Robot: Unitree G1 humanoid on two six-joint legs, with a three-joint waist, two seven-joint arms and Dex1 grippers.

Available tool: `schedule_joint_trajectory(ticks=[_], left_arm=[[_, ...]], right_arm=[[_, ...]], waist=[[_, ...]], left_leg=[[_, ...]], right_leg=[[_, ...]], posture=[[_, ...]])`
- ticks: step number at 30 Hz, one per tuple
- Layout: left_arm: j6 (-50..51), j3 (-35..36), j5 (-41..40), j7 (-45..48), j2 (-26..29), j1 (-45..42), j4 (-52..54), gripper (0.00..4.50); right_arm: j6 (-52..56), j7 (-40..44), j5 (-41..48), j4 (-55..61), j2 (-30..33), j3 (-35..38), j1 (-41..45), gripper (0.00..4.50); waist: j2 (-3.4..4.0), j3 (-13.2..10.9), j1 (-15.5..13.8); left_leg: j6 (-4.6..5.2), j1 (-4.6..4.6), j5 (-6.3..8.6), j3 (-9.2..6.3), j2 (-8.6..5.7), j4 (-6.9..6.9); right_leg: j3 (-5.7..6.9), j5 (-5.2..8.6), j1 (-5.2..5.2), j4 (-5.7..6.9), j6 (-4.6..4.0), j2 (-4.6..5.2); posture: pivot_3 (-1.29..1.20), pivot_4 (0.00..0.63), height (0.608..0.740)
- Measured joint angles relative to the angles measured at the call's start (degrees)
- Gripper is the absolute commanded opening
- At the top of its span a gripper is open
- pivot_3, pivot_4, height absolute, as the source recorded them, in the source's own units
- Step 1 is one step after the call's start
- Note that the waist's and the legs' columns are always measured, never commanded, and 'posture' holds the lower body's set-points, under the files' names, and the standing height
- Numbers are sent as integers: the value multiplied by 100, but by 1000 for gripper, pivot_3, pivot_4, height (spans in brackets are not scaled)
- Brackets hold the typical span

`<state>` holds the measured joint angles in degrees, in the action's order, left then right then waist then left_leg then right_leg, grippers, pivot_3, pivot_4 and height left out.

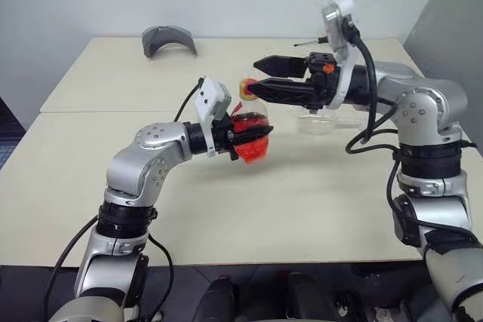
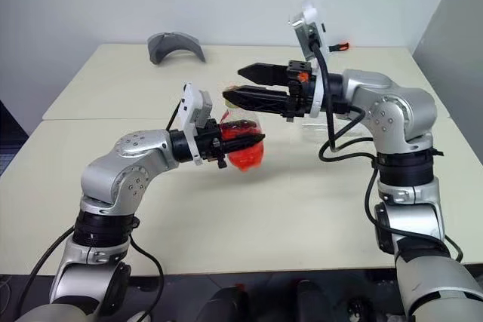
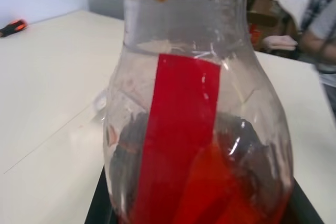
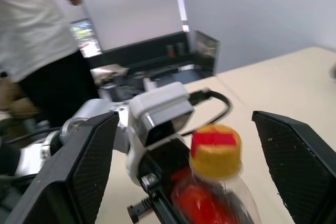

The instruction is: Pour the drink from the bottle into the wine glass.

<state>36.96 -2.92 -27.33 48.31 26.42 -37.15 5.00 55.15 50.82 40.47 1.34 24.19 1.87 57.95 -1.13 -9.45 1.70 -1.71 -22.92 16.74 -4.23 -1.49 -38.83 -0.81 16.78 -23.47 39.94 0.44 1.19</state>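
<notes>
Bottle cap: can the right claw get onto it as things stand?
Probably yes. The right claw is open with the yellow-and-red cap between its fingers, nothing in between. The left claw grips the bottle lower, around the body, leaving the cap free.

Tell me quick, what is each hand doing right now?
Left hand: closed around the bottle, held above the table.
Right hand: open, holding nothing, its fingers either side of the bottle's cap.

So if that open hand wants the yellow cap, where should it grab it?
Around the cap's round rim, one of the right gripper's fingers on each side, coming in level from the robot's right. The left gripper holds the bottle by its body, roughly upright, so the cap and short neck stand clear above those fingers.
</notes>
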Motion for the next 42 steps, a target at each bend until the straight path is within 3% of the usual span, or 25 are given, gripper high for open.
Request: schedule_joint_trajectory(ticks=[8, 12, 22, 36, 39, 42], left_arm=[[-1328, -161, 649, 123, -332, -639, -1339, 1317], [-1641, -220, 835, 184, -508, -834, -1873, 1315], [-2283, -233, 1086, 302, -765, -1134, -2720, 1314], [-2402, -220, 1166, 352, -768, -1154, -2772, 1312], [-2402, -218, 1171, 353, -767, -1155, -2772, 1312], [-2402, -218, 1172, 355, -768, -1170, -2772, 1312]], right_arm=[[-716, -1722, -954, 503, -506, -39, -419, 4345], [-936, -2124, -1280, 455, -757, -215, -413, 4345], [-1030, -2153, -1267, 335, -994, -230, -318, 4345], [-1047, -1864, -1281, 223, -910, -442, -373, 4345], [-1070, -1851, -1273, 169, -929, -440, -372, 3739], [-1048, -1856, -1253, 92, -967, -419, -372, 2678]], waist=[[0, 0, 6], [0, 0, 11], [0, 0, 15], [0, 0, 16], [0, 0, 15], [0, 0, 15]], left_leg=[[-18, -1, -10, 8, 0, 0], [-19, -3, -11, 7, 0, 0], [-18, -2, -10, 8, -1, 0], [-18, -2, -10, 7, -1, -1], [-18, -3, -10, 7, -1, -1], [-18, -3, -10, 7, -1, -1]], right_leg=[[-4, 0, -4, 4, 0, 0], [-4, 0, -7, 4, 0, 0], [-4, 0, -8, 5, 0, 0], [-4, 0, -8, 5, 0, -1], [-4, 0, -7, 5, 0, 0], [-3, 0, -8, 5, 0, 0]], posture=[[0, 150, 740], [0, 150, 740], [0, 150, 740], [0, 150, 740], [0, 150, 740], [0, 150, 740]])
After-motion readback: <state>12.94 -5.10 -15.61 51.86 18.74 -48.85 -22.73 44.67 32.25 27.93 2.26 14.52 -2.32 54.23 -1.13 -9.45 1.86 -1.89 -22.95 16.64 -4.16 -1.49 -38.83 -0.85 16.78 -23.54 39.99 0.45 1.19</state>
